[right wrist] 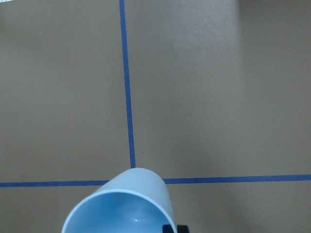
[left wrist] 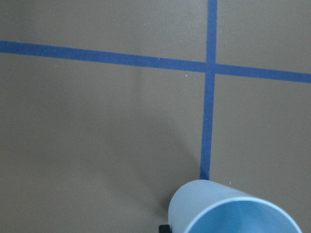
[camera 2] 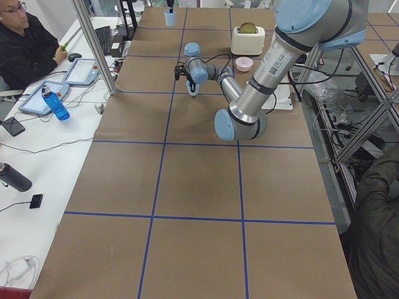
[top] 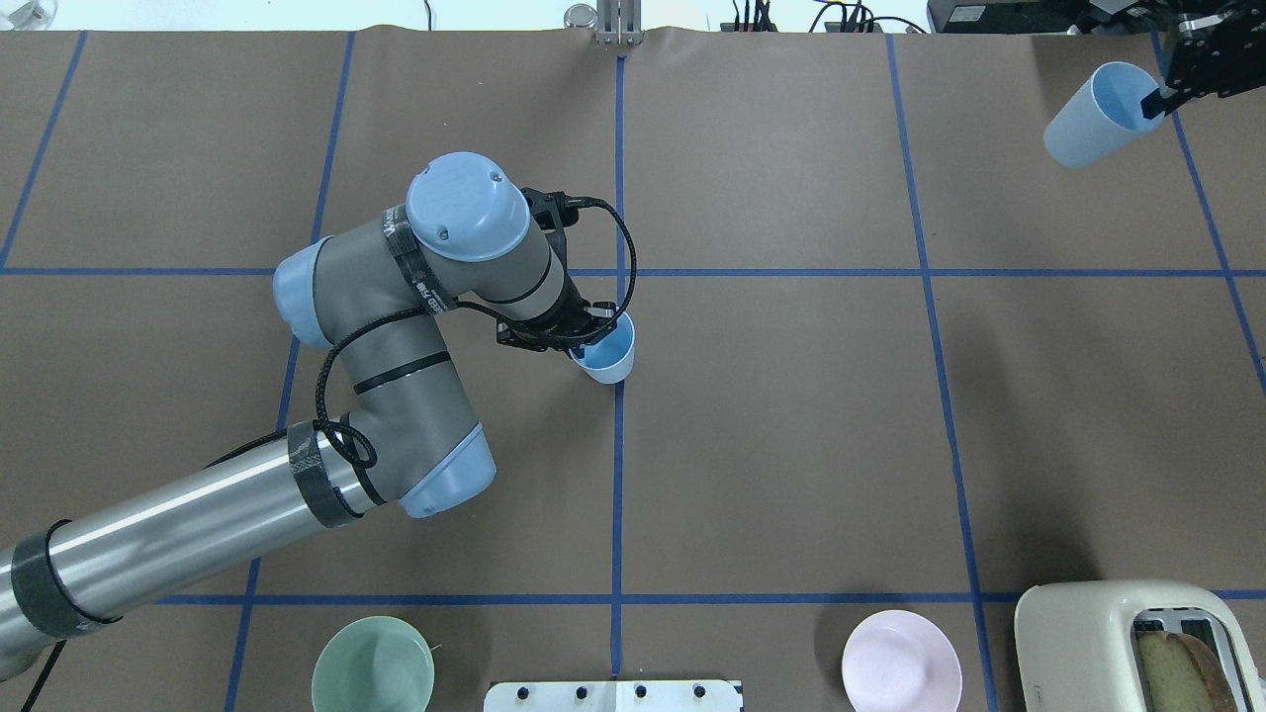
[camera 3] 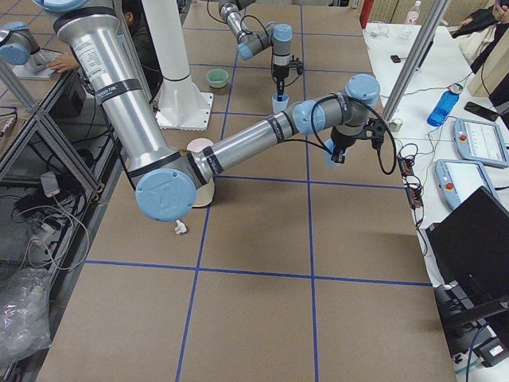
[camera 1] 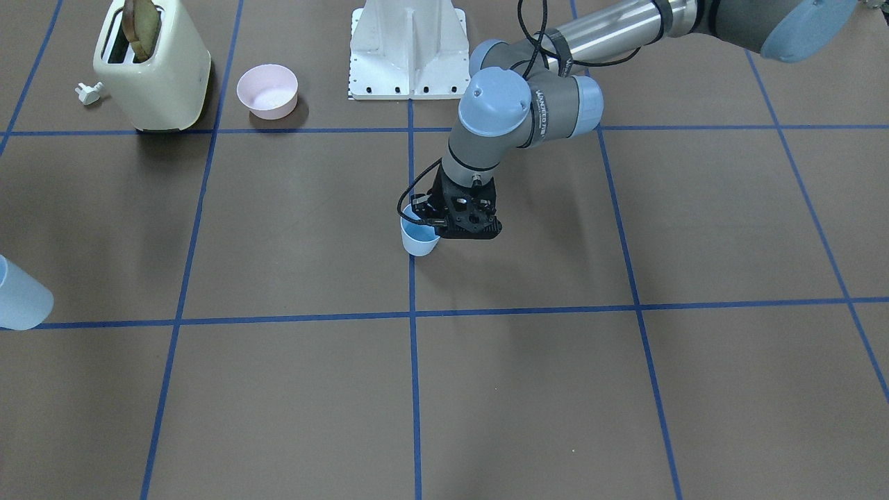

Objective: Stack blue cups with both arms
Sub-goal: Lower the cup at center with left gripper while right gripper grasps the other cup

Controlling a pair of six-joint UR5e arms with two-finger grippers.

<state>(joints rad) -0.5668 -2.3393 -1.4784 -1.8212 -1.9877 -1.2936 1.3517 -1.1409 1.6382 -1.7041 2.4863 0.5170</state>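
Observation:
One blue cup (top: 606, 356) stands upright at the table's middle, on a blue tape line; it also shows in the front view (camera 1: 419, 239) and the left wrist view (left wrist: 233, 208). My left gripper (top: 590, 333) is shut on its rim, seen in the front view (camera 1: 427, 222) with one finger inside. The second blue cup (top: 1093, 117) is at the far right, cut off at the front view's left edge (camera 1: 21, 295) and seen in the right wrist view (right wrist: 126, 204). My right gripper (top: 1155, 102) is shut on its rim.
A cream toaster (camera 1: 153, 69) with bread, a pink bowl (camera 1: 267, 90) and a small white plug (camera 1: 89, 92) sit near the robot's right side. A green bowl (top: 373, 665) sits by the white base mount (camera 1: 408, 52). People and gear line the far side.

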